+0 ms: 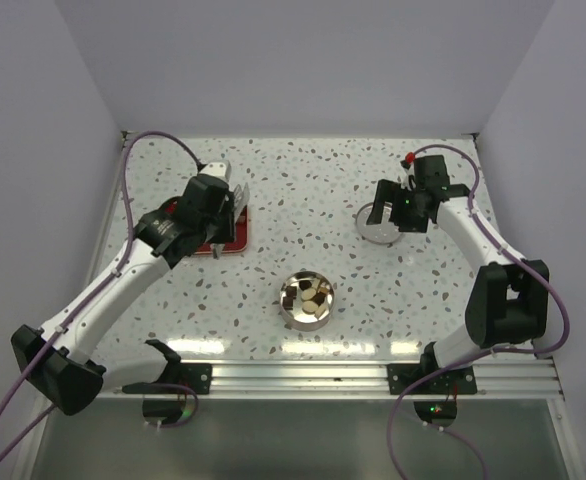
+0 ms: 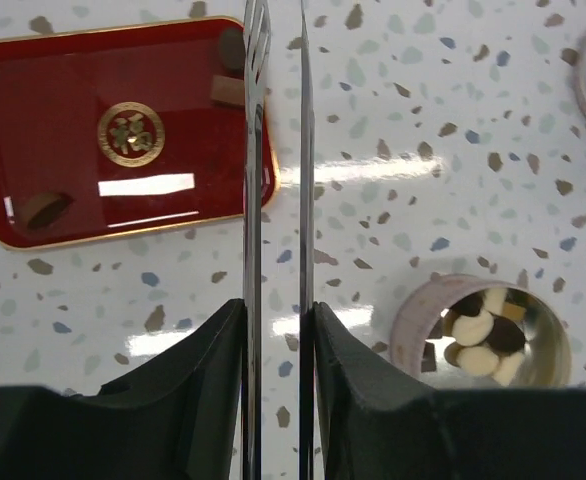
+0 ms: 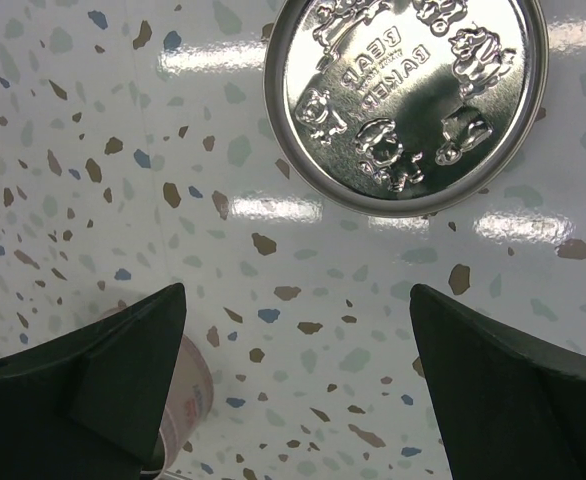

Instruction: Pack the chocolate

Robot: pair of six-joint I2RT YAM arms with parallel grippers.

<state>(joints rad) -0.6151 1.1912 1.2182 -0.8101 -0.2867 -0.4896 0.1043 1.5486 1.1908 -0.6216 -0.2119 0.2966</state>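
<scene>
Top external view is showing the speckled worktop (image 1: 303, 170) carrying everything. Red tray (image 2: 73, 90) is sitting at 10 o'clock from the round tin (image 1: 308, 322), and the tin lid (image 3: 403, 100) is lying at 2 o'clock from it. Left end effector (image 2: 278, 330) is hovering by the tray, clamping the metal tweezers (image 2: 256, 200). Right end effector (image 3: 295, 300) is hanging near the lid, fingers wide apart, gripping nothing. Most chocolate (image 2: 473, 330) is sitting inside the tin; a few pieces are lying on the tray.
</scene>
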